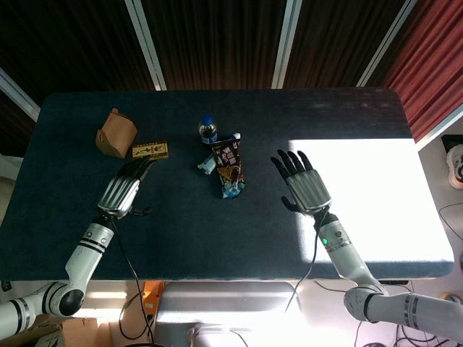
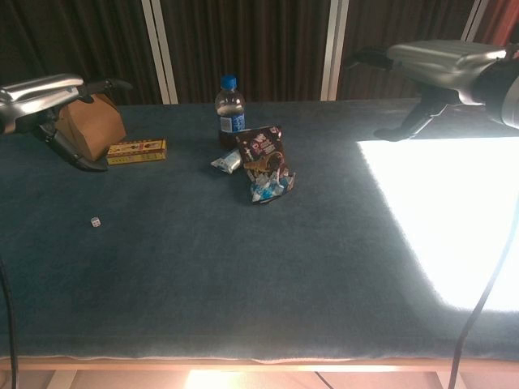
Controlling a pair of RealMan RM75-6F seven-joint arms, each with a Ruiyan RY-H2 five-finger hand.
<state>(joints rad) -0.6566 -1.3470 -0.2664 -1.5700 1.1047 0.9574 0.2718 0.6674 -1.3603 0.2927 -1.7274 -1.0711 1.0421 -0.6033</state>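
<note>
The left hand (image 1: 129, 184) hovers with fingers spread and empty, its tips just over the yellow carton (image 1: 150, 150), which lies flat beside the brown paper bag (image 1: 116, 132). The carton looks light and stiff, best pinched across its long edges. The right hand (image 1: 304, 182) hangs open, well apart.

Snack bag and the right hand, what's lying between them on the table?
Nothing: in the head view, only bare dark cloth separates the snack bag from the right hand, which holds nothing.
</note>
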